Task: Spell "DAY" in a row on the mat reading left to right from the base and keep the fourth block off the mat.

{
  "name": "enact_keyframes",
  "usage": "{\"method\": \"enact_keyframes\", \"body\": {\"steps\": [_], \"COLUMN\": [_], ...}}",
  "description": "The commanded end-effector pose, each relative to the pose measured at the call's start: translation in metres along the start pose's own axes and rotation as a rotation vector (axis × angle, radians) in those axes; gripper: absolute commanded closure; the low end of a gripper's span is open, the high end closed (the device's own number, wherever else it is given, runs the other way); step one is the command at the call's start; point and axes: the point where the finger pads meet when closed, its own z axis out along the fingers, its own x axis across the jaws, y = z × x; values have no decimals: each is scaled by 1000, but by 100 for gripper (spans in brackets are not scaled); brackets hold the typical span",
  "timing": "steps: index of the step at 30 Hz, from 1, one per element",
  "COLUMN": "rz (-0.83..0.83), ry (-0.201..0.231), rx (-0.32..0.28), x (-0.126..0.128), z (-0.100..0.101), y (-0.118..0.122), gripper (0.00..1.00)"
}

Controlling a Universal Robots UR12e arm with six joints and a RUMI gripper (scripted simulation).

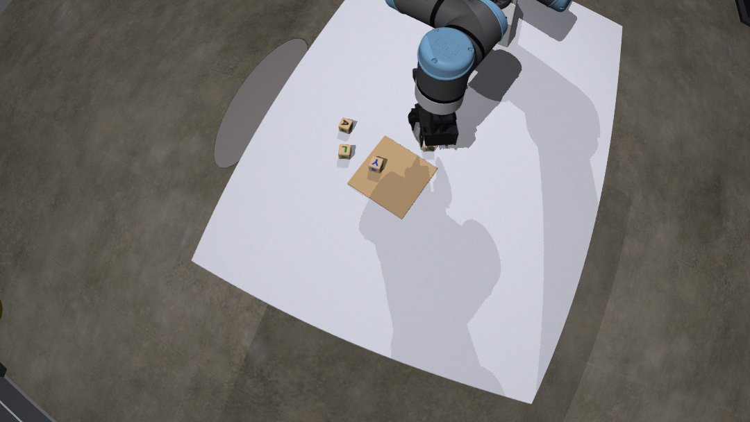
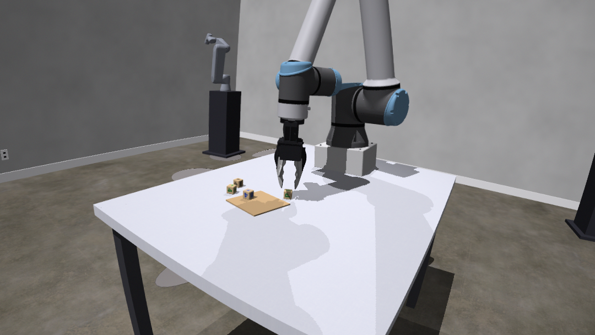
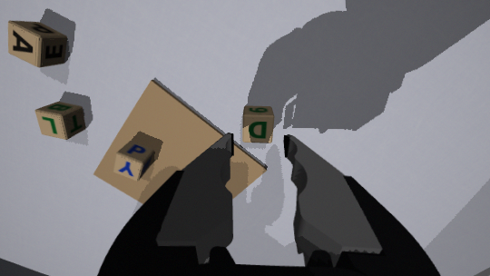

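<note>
The D block (image 1: 428, 147) (image 2: 287, 194) (image 3: 258, 129) stands on the table just off the mat's corner, green D on top, partly hidden by the gripper in the top view. My gripper (image 2: 288, 188) (image 3: 258, 135) is open and empty, pointing down, its fingertips a little above the D block. The Y block (image 1: 376, 164) (image 2: 248, 193) (image 3: 134, 161) stands on the tan mat (image 1: 401, 204) (image 2: 254, 210) (image 3: 154, 104), blue Y up. The black A block (image 1: 345, 125) (image 2: 238, 182) (image 3: 36, 44) and green L block (image 1: 344, 151) (image 2: 231, 188) (image 3: 60, 120) stand off the mat, these letters up.
The white table (image 1: 294, 235) (image 2: 174, 232) carries the blocks and mat. The robot's base box (image 2: 362, 160) stands at the back of the table in the exterior view. The A and L blocks stand near each other, beyond the mat's Y-block side. The arm's shadow falls across part of the mat.
</note>
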Motion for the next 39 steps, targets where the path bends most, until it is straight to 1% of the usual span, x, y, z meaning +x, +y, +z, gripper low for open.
{"method": "enact_keyframes", "body": {"steps": [1, 17, 25, 39], "rz": [0, 0, 0, 0], "ry": [-1, -1, -1, -1], "rx": [-1, -1, -1, -1], "x": [0, -1, -1, -1], "z": [0, 0, 5, 29], "y": [1, 1, 1, 1], "gripper": [75, 75, 75, 75]}}
